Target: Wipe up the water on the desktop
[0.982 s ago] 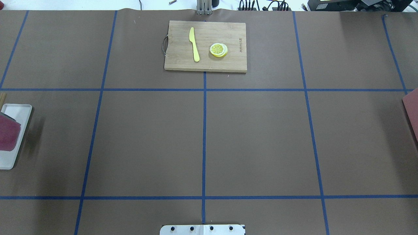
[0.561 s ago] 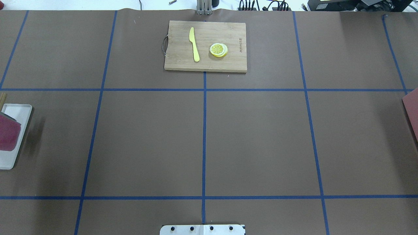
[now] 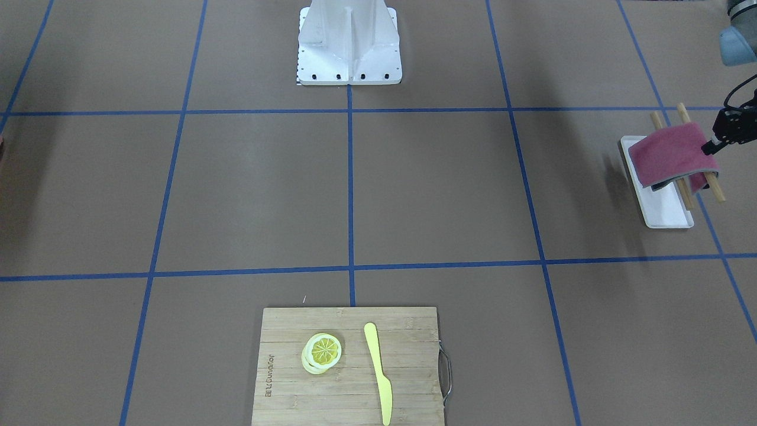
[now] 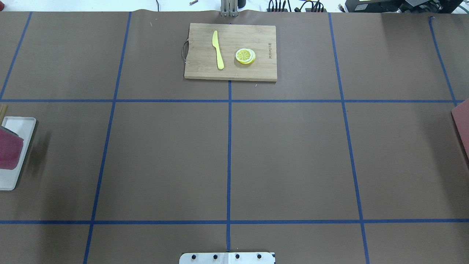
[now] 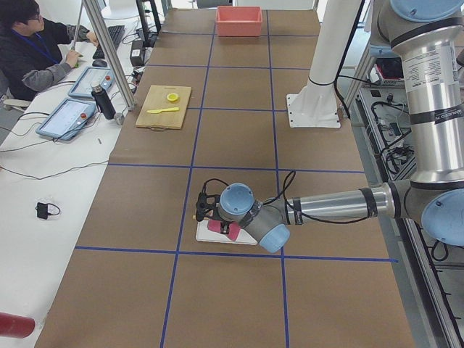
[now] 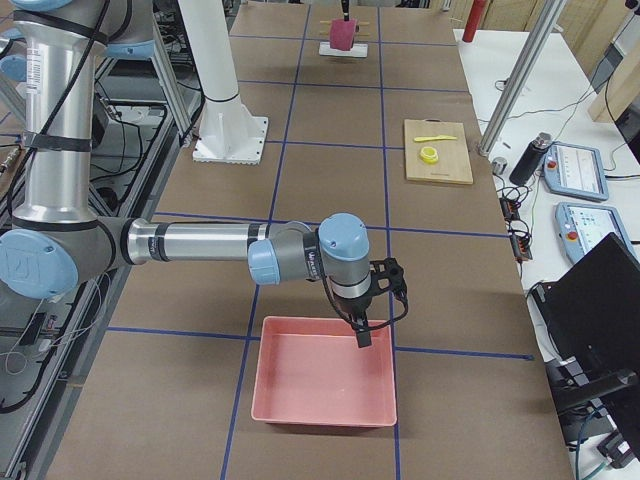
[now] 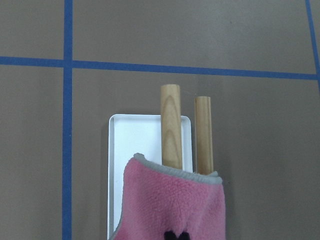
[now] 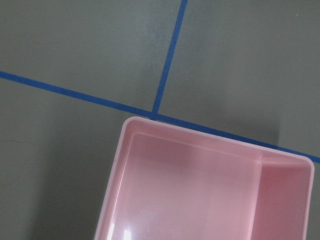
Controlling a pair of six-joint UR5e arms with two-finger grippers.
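The desktop [image 4: 285, 157] is matte brown with blue tape lines, and I can make out no water on it. A pink cloth [image 3: 665, 157] hangs over two wooden rods [image 7: 171, 125] above a white tray [image 3: 665, 213] at the table's left end. My left gripper [image 3: 709, 145] is at the cloth's edge. In the left wrist view its dark fingertips [image 7: 175, 235] sit pinched together in the cloth [image 7: 170, 205], so it is shut on the cloth. My right gripper [image 6: 362, 338] hangs over a pink bin [image 6: 320, 385] and shows only in the exterior right view, so I cannot tell its state.
A bamboo cutting board [image 4: 231, 51] with a yellow knife [image 4: 218, 49] and lemon slices [image 4: 245, 56] lies at the far middle. The white robot base [image 3: 349, 41] stands at the near edge. A person [image 5: 36, 43] sits at a side desk.
The cloth's visible edge in the overhead view has stayed in place. Nothing else has moved.
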